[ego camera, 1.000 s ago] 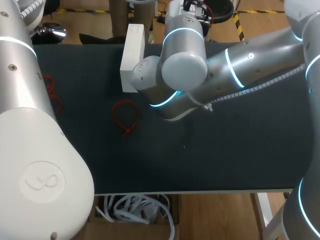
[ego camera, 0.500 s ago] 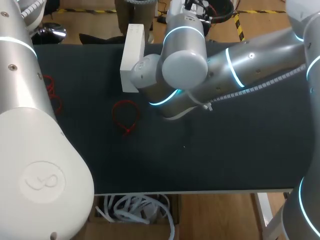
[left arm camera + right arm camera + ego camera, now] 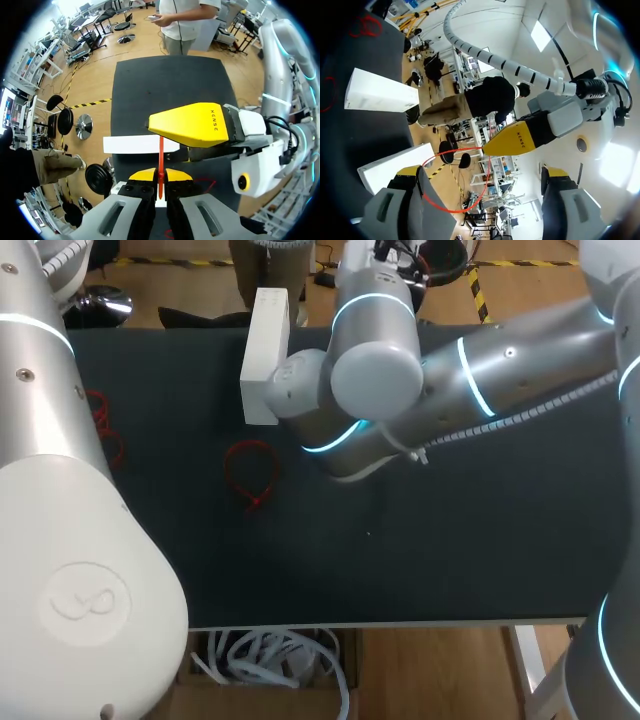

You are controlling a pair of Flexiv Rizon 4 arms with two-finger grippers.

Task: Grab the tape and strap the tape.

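Item: thin red plastic strap (image 3: 161,155), hanging down and clear of the dark table (image 3: 450,560), pinched at its upper end between the closed yellow tips of the left gripper (image 3: 160,176). Its free length curls into a loop that hangs between the spread fingers of the right gripper (image 3: 484,174), which clasps nothing. Hazards, as judged: the strap is slender and caught only by a short end, so any pull or twist from the other arm could draw it out of the pinch. The right fingers closing on the loop could flatten it instead of feeding the tail. The two grippers stand very near one another, so a small misjudged advance could knock fingertip on fingertip. Also present: a second red strap loop (image 3: 250,472) lying on the table, near a white rectangular block (image 3: 265,355) (neither touched). Change: the right arm (image 3: 375,370) has edged slightly rightward; loop and block lie as before.
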